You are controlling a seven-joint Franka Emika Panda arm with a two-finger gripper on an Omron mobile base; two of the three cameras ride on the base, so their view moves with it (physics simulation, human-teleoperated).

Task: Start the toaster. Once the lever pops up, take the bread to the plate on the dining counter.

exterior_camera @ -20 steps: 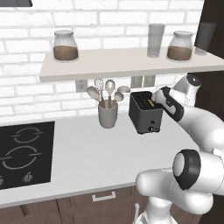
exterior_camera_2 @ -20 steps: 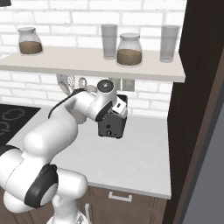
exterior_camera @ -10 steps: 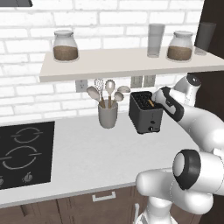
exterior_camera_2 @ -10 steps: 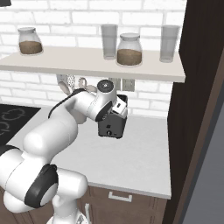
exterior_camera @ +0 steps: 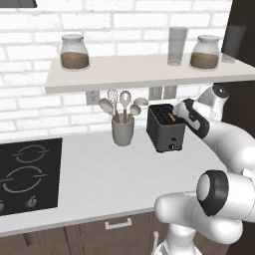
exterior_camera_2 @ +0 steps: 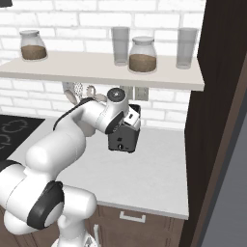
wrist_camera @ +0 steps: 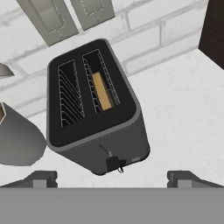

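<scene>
The dark toaster (exterior_camera: 166, 130) (exterior_camera_2: 123, 140) (wrist_camera: 94, 109) stands on the grey-white counter by the brick wall. A tan slice of bread (wrist_camera: 101, 91) (exterior_camera: 171, 117) sits low in one of its two top slots; the other slot is empty. The small lever (wrist_camera: 113, 163) sticks out of the toaster's near end. My gripper (exterior_camera: 182, 112) (exterior_camera_2: 134, 113) (wrist_camera: 113, 177) hovers just above the toaster on its right side, open, its fingertips (wrist_camera: 41, 178) wide apart with nothing between them. The plate and the dining counter are out of view.
A grey utensil cup (exterior_camera: 122, 132) (wrist_camera: 17, 135) stands close to the toaster's left. The shelf (exterior_camera: 149, 69) with jars and glasses hangs low overhead. A black cooktop (exterior_camera: 25, 169) lies at the left. A dark wood panel (exterior_camera_2: 217, 120) bounds the counter's right.
</scene>
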